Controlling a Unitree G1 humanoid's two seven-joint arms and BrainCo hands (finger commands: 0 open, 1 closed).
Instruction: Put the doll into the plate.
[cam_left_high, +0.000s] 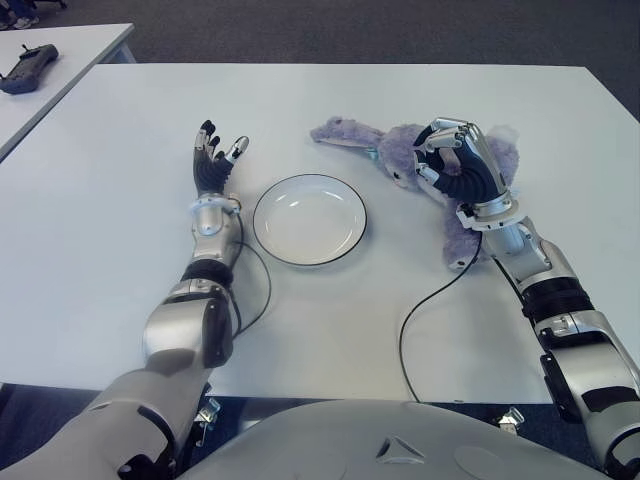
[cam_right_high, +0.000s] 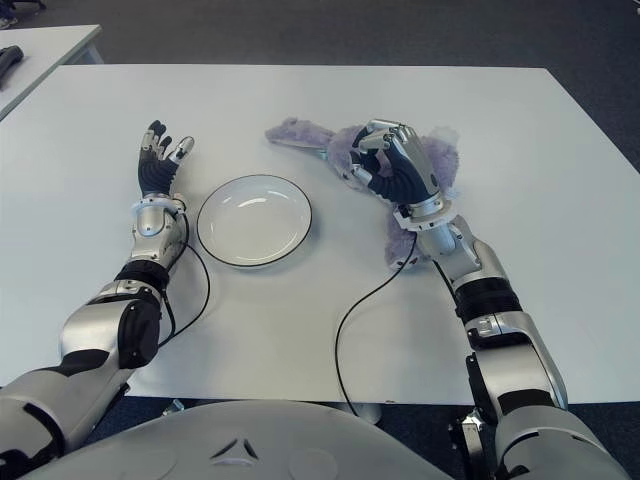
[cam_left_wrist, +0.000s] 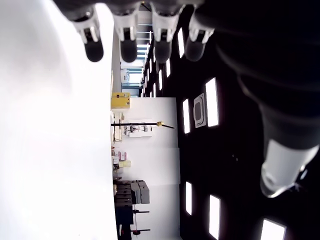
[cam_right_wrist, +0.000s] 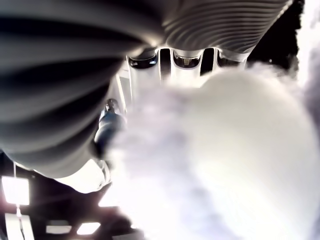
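right hand (cam_left_high: 452, 160): curled on doll (cam_left_high: 400, 150); loose fur grip may slip
left hand (cam_left_high: 215, 160): spread, empty, beside plate (cam_left_high: 309, 219)
risk: trailing limbs drape over rim

Doll (cam_left_high: 400, 150): soft plush toy in pale purple fur, lying sprawled on the white table (cam_left_high: 320, 330), one limb stretched toward the table's left, another toward the near edge; the right hand (cam_left_high: 455, 160) sits on its middle with fingers (cam_left_high: 440, 135) curled into the fur. Plate (cam_left_high: 309, 219): round, shallow, white with a thin dark rim, upright and empty, on the table just left of the doll, apart from it.
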